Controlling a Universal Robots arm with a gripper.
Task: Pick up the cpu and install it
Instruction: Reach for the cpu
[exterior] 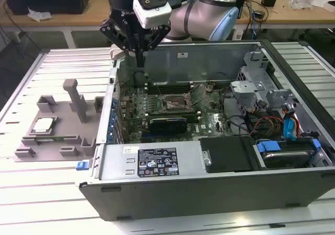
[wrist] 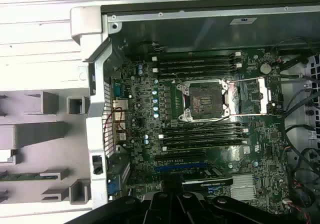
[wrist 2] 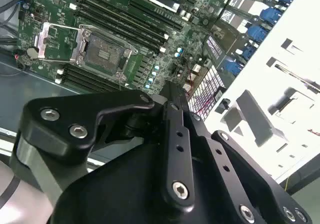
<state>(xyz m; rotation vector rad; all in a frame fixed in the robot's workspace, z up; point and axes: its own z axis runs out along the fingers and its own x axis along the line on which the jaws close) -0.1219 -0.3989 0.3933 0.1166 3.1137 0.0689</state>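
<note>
On the slatted desk [exterior: 63,62] the open computer case [exterior: 157,193] holds the motherboard, its socket [exterior: 174,105] uncovered and bare. The grey tray [exterior: 68,125] beside it carries the cpu [exterior: 44,124], well apart from the jaws, which hang pressed together and empty above the case's wall. Fetching the chip well likely means spreading them, descending level and pinching only its edges.

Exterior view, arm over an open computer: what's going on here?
The robot arm's gripper hangs shut and empty above the open computer case, by its wall on the exterior view's left. The cpu lies on the grey tray outside the case, not yet picked up. The motherboard socket stands open with nothing in it.
</note>
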